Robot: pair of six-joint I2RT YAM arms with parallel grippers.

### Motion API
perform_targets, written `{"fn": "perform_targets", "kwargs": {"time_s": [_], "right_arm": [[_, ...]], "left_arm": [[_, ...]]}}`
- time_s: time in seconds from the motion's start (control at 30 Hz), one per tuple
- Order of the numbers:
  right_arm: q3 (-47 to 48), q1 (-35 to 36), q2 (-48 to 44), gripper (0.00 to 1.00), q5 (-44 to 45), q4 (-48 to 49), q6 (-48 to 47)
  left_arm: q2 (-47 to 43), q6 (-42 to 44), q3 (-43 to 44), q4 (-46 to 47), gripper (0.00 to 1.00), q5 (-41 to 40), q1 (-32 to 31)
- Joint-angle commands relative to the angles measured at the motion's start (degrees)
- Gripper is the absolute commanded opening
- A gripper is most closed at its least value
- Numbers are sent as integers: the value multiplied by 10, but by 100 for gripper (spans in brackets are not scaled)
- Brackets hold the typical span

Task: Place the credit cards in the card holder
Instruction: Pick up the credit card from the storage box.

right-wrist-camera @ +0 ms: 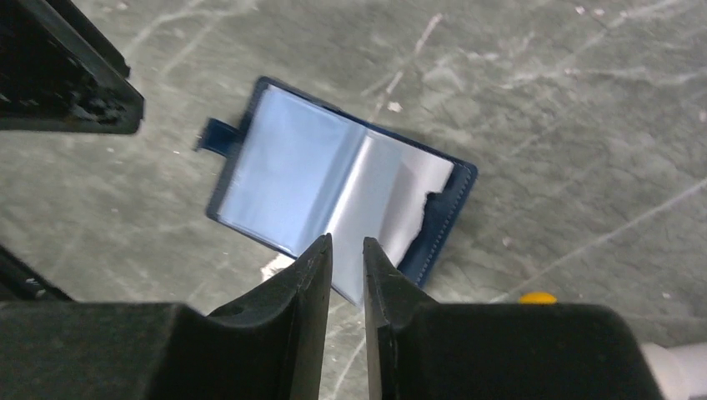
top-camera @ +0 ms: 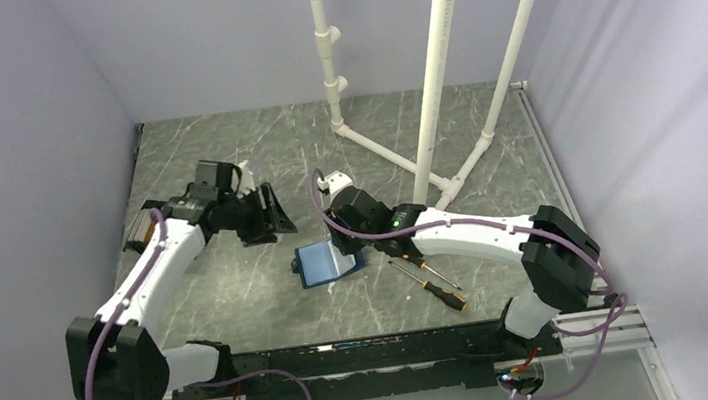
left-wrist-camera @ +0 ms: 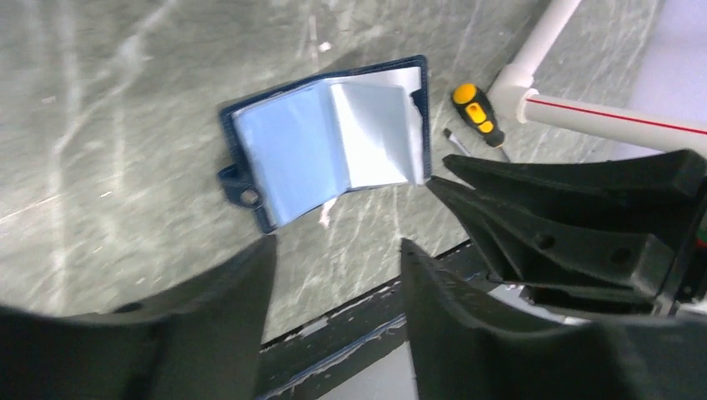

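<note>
Left gripper (left-wrist-camera: 335, 250) gapes, right gripper (right-wrist-camera: 346, 243) barely parted, near open navy card holder (right-wrist-camera: 283, 175), 1 sleeve seemingly torn

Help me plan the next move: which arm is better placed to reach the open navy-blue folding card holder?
Right. The right gripper, slightly open and empty, hangs at the edge of the navy-blue folding card holder; the left gripper, open too, sits farther off. No credit cards are in view.
</note>
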Motion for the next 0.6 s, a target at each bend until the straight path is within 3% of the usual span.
{"fn": "perform_targets", "kwargs": {"time_s": [0.0,0.17,0.33,0.43,0.57], "right_arm": [[25,-1,5,27,-45,29,-12],[33,-1,18,30,-89,48,-24],[-15,-1,8,33,-132,102,-20],[-33,-1,2,33,-156,122,-13],[-64,-1,-17,33,-193,159,2]], "left_arm": [[-53,51,54,-138,71,-44,49],[-83,100,122,-236,94,-151,116],[-57,134,188,-283,98,-362,207],[-25,166,203,-233,97,-385,276],[54,224,214,-162,95,-475,291]]}}
